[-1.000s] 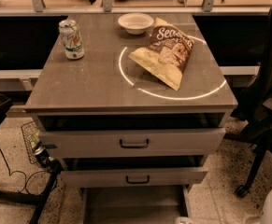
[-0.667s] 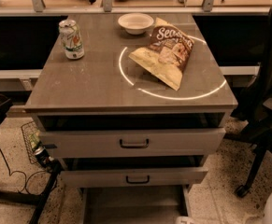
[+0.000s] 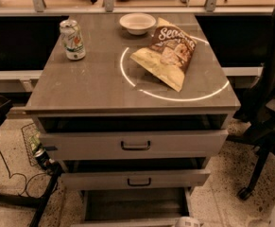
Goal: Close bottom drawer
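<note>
Camera view: the bottom drawer (image 3: pixel 134 205) stands pulled far out under the desk (image 3: pixel 94 86), with its inside open to us. A white piece at the lower edge is probably the gripper (image 3: pixel 189 222) — open or closed, I cannot tell. A push from this right corner may skew the drawer and jam it, or catch the middle drawer (image 3: pixel 175 178) above. The bottom drawer's front and handle are cut off.

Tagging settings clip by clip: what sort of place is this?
Likely an office or lab workspace: a grey drawer cabinet, a wheeled office chair and a long desk behind. The bottom drawer stands pulled out; the gripper, seemingly the white part at the picture's lower edge, is at its front.
</note>
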`<control>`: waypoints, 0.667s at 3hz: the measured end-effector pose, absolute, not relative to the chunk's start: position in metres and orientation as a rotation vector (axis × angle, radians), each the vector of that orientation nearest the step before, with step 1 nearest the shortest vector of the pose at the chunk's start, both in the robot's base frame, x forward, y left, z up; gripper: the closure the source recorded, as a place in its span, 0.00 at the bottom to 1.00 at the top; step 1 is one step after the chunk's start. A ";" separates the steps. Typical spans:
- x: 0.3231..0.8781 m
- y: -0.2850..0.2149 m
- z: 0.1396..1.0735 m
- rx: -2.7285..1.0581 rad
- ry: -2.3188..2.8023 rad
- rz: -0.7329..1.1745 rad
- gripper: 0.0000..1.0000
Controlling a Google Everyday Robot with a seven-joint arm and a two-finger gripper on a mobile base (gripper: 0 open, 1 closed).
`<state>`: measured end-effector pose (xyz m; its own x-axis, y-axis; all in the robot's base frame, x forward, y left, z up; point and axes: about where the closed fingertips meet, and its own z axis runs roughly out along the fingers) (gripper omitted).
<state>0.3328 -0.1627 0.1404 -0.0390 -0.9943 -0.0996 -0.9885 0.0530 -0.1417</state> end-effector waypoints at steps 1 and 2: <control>0.372 -0.161 0.133 -2.049 2.082 -0.071 1.00; 0.382 -0.160 0.131 -2.049 2.063 -0.076 1.00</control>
<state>0.3823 -0.1602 0.1312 0.0060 -0.9918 -0.1276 -0.9797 0.0197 -0.1994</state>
